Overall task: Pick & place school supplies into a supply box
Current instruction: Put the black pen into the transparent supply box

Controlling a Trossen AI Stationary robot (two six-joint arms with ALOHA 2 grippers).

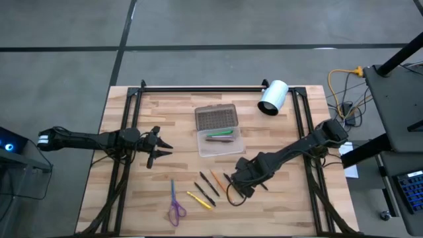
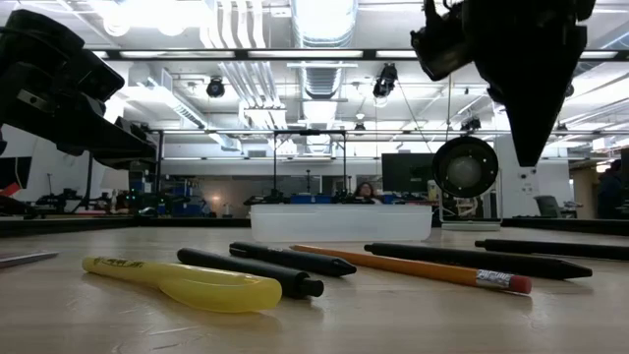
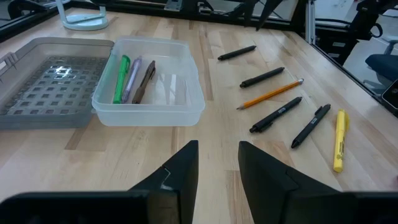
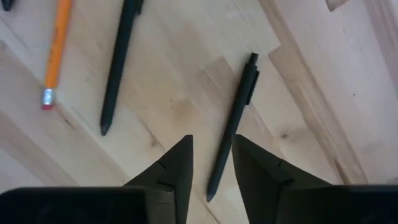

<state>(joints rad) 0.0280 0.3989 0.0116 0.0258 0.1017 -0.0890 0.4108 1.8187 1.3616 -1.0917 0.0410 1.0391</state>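
From where I stand the job looks barely a third done. The small clear plastic supply box (image 3: 149, 78), its grey gridded lid (image 3: 53, 84) lying open beside it, sits mid-table and holds only three items: a green pen (image 3: 121, 79), a pale purple one (image 3: 133, 79) and a brownish one (image 3: 144, 81). Out on the wooden table (image 1: 132, 192) remain several black pens (image 3: 276, 114), an orange pencil (image 3: 270, 94), a yellow highlighter (image 3: 339, 140) and the purple-handled scissors (image 1: 174, 203). The right gripper (image 4: 211, 163) hangs low over one black pen (image 4: 233, 127), fingers spread either side, not gripping it. The left gripper (image 3: 217, 163) waits near the box, parted and empty.
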